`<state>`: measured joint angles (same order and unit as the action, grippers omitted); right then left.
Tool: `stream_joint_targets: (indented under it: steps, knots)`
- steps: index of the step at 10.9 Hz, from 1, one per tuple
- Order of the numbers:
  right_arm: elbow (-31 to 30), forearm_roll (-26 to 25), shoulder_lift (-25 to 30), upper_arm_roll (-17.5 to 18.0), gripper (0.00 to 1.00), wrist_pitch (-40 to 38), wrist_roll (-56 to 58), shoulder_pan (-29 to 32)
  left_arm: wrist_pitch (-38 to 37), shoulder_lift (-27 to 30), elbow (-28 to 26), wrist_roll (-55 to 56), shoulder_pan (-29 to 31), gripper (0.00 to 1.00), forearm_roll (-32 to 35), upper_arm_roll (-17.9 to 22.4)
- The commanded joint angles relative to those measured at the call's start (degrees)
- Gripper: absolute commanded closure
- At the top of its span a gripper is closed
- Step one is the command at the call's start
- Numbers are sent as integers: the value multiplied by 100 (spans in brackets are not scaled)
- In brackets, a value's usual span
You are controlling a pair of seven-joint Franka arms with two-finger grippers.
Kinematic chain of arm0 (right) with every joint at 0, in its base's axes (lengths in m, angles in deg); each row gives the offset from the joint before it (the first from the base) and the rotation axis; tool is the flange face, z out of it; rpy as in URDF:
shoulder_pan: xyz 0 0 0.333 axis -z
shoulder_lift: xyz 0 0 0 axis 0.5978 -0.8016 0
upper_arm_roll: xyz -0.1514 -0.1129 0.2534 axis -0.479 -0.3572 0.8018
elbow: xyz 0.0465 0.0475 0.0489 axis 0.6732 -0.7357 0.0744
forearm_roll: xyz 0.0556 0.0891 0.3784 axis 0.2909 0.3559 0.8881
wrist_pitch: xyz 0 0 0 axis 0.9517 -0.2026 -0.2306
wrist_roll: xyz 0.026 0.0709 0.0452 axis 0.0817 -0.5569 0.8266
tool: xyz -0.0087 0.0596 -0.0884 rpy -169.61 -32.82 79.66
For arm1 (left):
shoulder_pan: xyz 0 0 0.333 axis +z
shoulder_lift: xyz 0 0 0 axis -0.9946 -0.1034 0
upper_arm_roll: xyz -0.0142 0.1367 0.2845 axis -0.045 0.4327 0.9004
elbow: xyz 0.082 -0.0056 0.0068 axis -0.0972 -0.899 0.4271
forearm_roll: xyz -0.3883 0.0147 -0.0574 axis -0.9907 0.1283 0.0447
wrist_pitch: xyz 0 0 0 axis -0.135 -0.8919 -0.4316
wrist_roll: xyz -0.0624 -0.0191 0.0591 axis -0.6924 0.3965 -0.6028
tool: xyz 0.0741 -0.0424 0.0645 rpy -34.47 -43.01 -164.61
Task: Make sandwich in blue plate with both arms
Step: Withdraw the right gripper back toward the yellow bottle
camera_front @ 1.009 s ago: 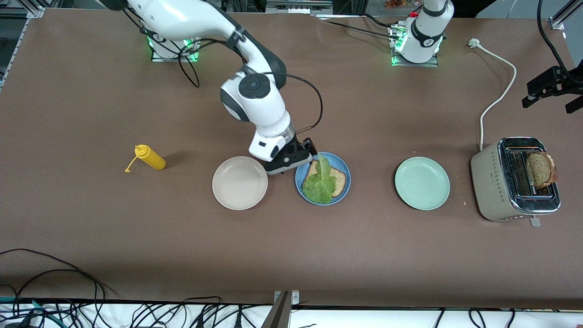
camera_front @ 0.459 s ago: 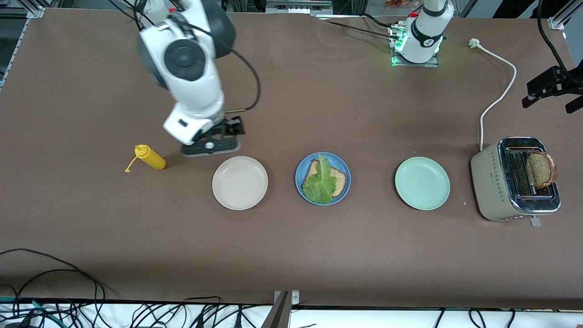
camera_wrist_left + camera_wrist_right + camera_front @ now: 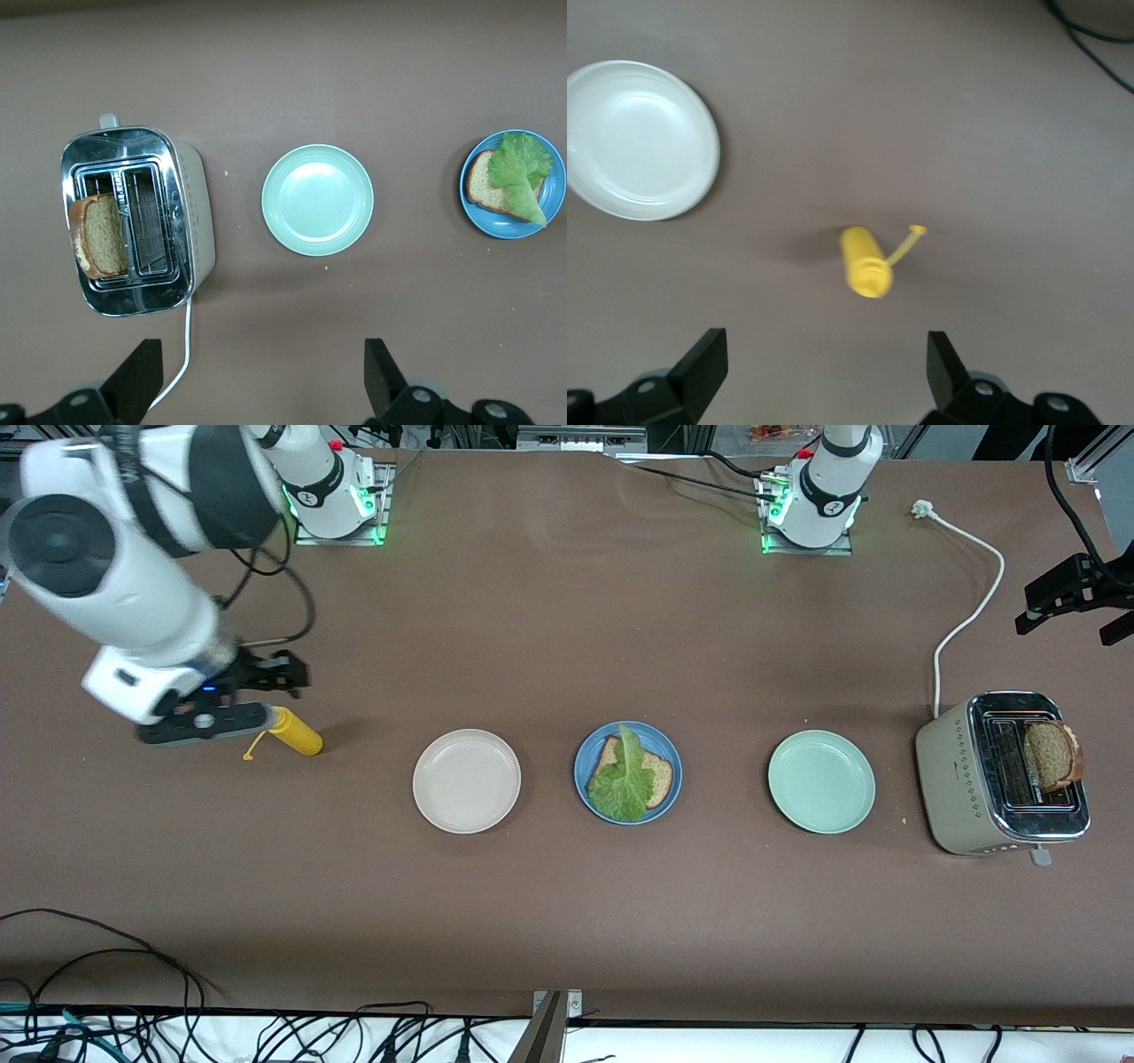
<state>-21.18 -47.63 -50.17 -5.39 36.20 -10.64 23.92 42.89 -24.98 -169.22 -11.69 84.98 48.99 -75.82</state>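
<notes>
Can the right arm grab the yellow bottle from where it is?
Probably yes. The right gripper is open well above the yellow bottle, which lies on its side with bare table all around it. Nothing looks to be in the way.

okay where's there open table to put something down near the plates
Bare table lies between the cream plate and the blue plate, and more between the blue plate and the green plate. The wide strip nearer the camera than all three plates is bare too. It is tighter between the green plate and the toaster.
</notes>
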Motion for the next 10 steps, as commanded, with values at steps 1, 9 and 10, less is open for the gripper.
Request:
stream_joint_targets:
  steps: [1,9,10]
  knots:
    - [-387,171,363,-736,0,-59,383,-48,-100,-36,124,52,14,0,-98,0]
    - [-3259,1294,1856,-1923,0,2056,1925,-48,-109,-28,124,52,5,0,-89,-35]
    - [-3479,1557,1901,-2073,0,2329,2513,-48,-100,-28,124,61,5,0,-89,-35]
